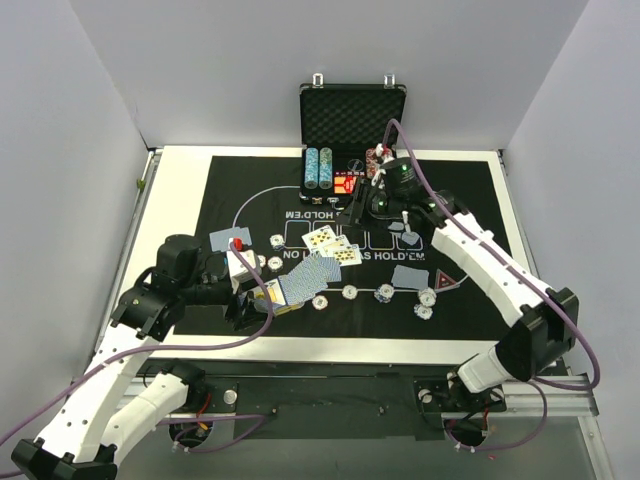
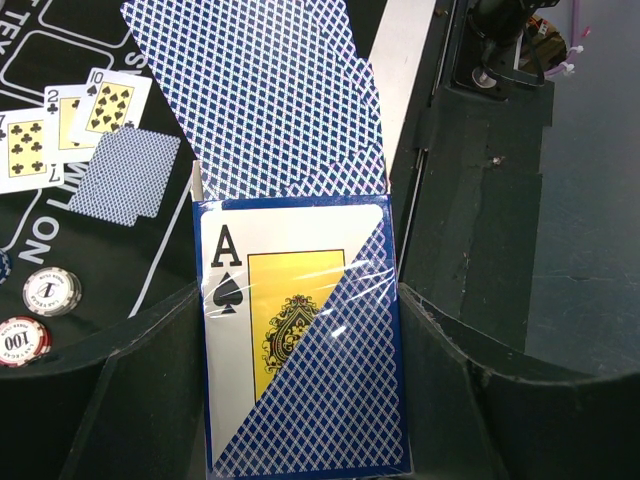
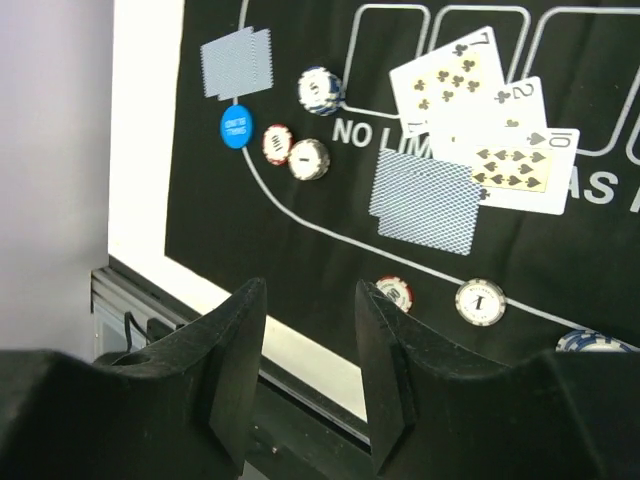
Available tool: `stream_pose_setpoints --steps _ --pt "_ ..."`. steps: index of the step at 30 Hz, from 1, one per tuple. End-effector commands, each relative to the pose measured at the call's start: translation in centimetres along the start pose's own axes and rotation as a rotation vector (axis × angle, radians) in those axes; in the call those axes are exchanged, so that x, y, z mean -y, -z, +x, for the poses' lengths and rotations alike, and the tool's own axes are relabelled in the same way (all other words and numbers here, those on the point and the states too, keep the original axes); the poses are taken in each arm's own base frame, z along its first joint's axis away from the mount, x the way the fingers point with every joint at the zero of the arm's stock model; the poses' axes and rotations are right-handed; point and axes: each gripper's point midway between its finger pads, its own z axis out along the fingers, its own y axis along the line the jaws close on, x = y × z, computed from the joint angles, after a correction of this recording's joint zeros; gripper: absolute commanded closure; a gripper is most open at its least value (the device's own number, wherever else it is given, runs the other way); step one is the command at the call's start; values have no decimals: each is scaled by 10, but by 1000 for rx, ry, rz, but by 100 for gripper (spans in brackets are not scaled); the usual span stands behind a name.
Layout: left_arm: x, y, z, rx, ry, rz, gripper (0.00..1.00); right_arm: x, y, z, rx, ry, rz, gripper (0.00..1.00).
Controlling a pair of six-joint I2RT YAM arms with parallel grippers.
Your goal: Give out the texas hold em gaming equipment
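Left wrist view: left gripper point(image 2: 300, 310) was clamped on deck point(image 2: 300, 400) over mat's point(image 1: 470, 190) near-left edge. Right gripper point(image 3: 310, 290) hung part-open, empty, over mat, just in front of chip case. Judged best: peel one card, deck level.

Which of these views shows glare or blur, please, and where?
Left wrist view: bright glare streaks on the plastic wrap of the card box. Right wrist view: the right hand, near the lens, is dark with little detail, while the face-up cards are crisp. Top view: even light, faint shadows.
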Motion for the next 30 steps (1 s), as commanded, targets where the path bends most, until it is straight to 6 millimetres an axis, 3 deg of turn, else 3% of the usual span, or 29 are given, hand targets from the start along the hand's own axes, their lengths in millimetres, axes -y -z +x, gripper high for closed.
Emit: stream_pose_setpoints --steps 1,7,10,25,30 --pt "3 2 -17 61 -67 22 100 6 19 31 -97 109 95 63" --pt "2 2 -18 59 -69 19 100 -21 31 31 -65 123 56 64" --pt "0 2 -20 59 -75 9 100 -29 37 45 -81 180 75 65" --pt "-7 1 -22 52 -81 -10 100 -48 50 101 -127 378 121 70" --pt "-8 0 -21 50 -79 -11 100 -46 53 104 -111 406 150 72"
